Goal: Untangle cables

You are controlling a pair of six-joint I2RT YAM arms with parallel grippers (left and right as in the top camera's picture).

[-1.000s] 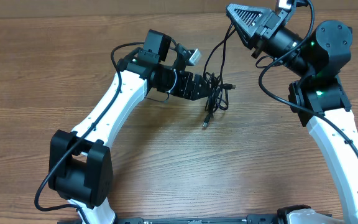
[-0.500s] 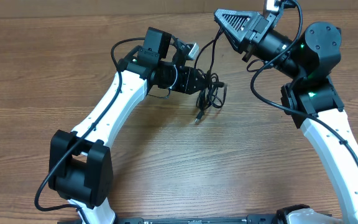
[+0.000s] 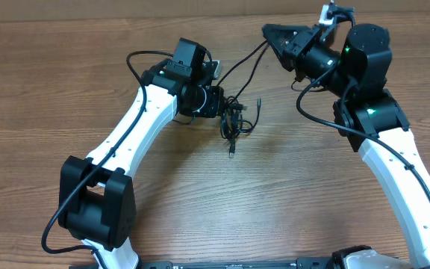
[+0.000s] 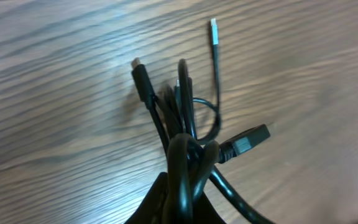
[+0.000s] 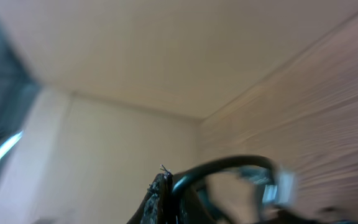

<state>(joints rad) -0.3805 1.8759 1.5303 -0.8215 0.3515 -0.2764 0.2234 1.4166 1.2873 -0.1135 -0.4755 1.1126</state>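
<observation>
Left gripper point(image 3: 225, 104) clamped tight on one knotted bundle of thin black cables point(image 4: 185, 134), three plug ends point(image 4: 139, 68) showing, at the wooden table's point(image 3: 51, 90) far middle, right gripper point(image 3: 267, 31) pinched closed on one strand point(image 3: 243, 62) leading from that bundle

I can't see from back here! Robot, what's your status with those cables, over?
Left gripper shut on the cable knot. Right gripper shut on one strand leading from it. Knot not yet undone. Nothing blocking, over.
</observation>
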